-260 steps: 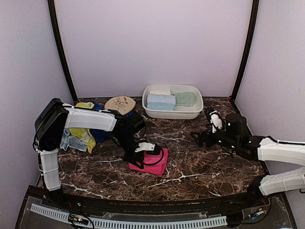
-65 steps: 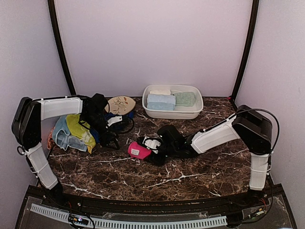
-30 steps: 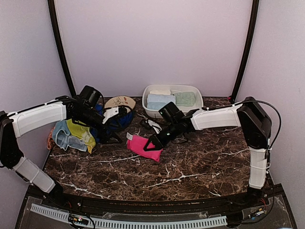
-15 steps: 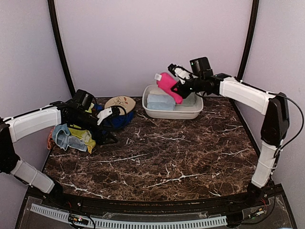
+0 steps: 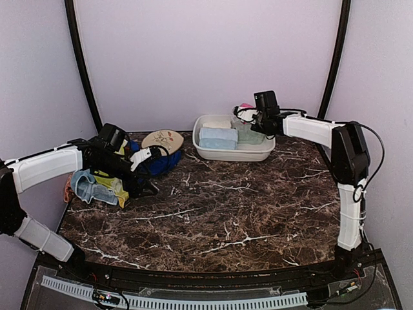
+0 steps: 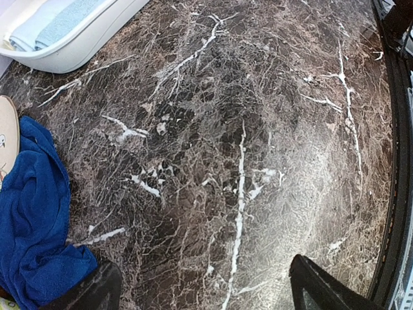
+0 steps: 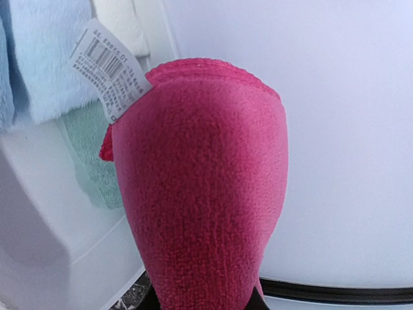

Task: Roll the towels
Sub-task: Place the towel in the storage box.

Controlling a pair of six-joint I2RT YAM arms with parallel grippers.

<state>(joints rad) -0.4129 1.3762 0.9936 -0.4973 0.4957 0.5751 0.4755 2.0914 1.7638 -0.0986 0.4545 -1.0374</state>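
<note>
My right end effector [image 5: 248, 115] is clamped on the hot pink towel [image 7: 206, 194], which is rolled into a fat bundle. I hold it in the air over the far right part of the white basin [image 5: 233, 154], close to the back wall. From my right wrist the roll's rounded end fills most of the picture, and its white barcode tag [image 7: 110, 68] sticks out at the upper left. From above, only a sliver of pink shows past my wrist.

Inside the basin a pale blue towel [image 5: 218, 137] lies rolled, with a mint towel [image 5: 250, 134] touching it on the right. A cream towel [image 5: 216, 123] sits behind them against the far wall.

My left end effector [image 5: 146, 172] is spread wide with nothing between its fingers. It hangs low over the dark marble tabletop [image 6: 258, 161], on the left side, well apart from the basin. The royal blue towel [image 6: 32, 219] lies crumpled and unrolled just beside it. One fingertip [image 6: 90, 294] is right at that towel's edge, and I cannot tell whether it touches. The far side of the blue towel meets the oval floral disc [image 5: 162, 139], which lies flat near the back wall.

Further left, under my left forearm, a yellow-green towel [image 5: 115, 185] and a bluish cloth [image 5: 85, 187] lie heaped together, unrolled, near the tabletop's left edge.
</note>
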